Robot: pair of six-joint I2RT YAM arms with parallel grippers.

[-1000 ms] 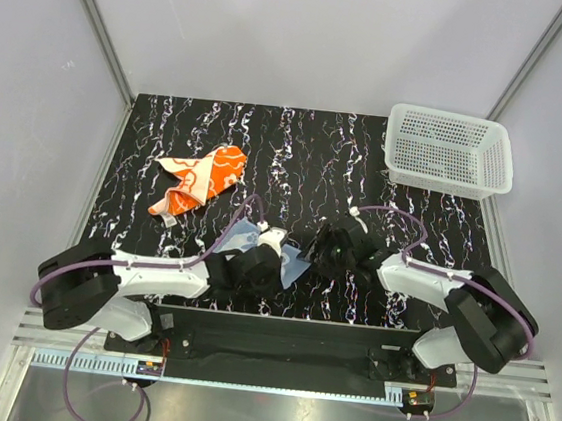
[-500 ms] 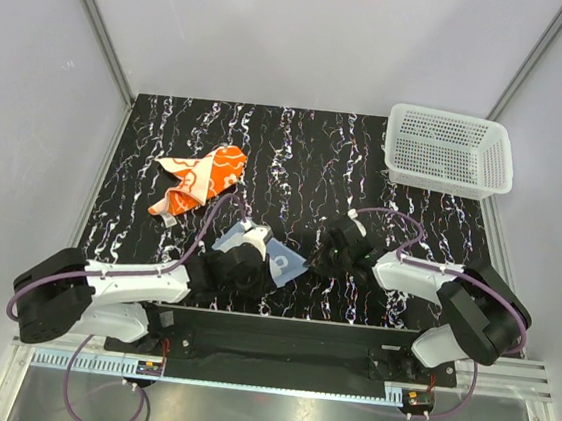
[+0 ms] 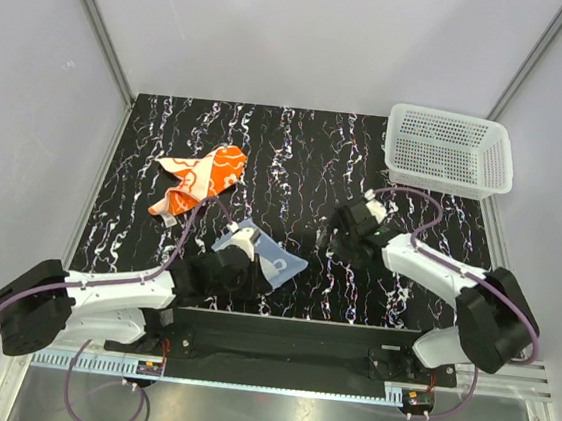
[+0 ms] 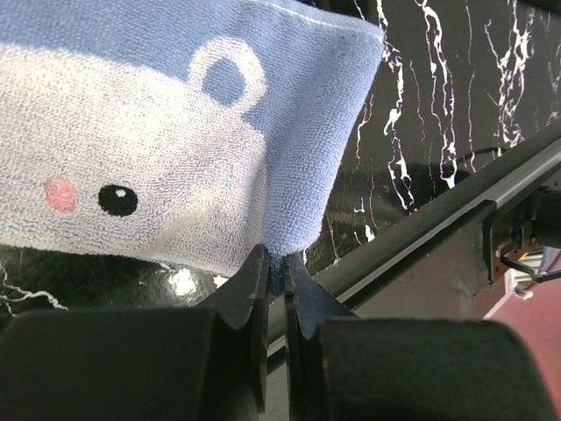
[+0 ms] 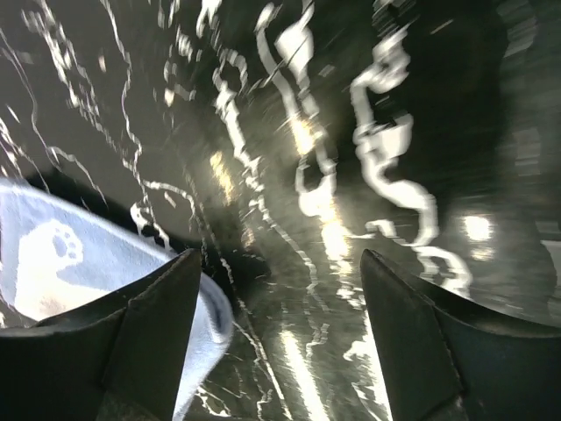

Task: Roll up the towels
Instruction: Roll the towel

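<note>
Blue towel [image 3: 268, 257], soft terry with a white bear face, lies flat at the near edge of the black marbled table [image 3: 317, 154]. My left gripper [image 4: 273, 263] stays pinched on its corner. My right gripper [image 5: 279, 259] has just released, jaws spread, and drawn back. Rolling not yet started.
</note>
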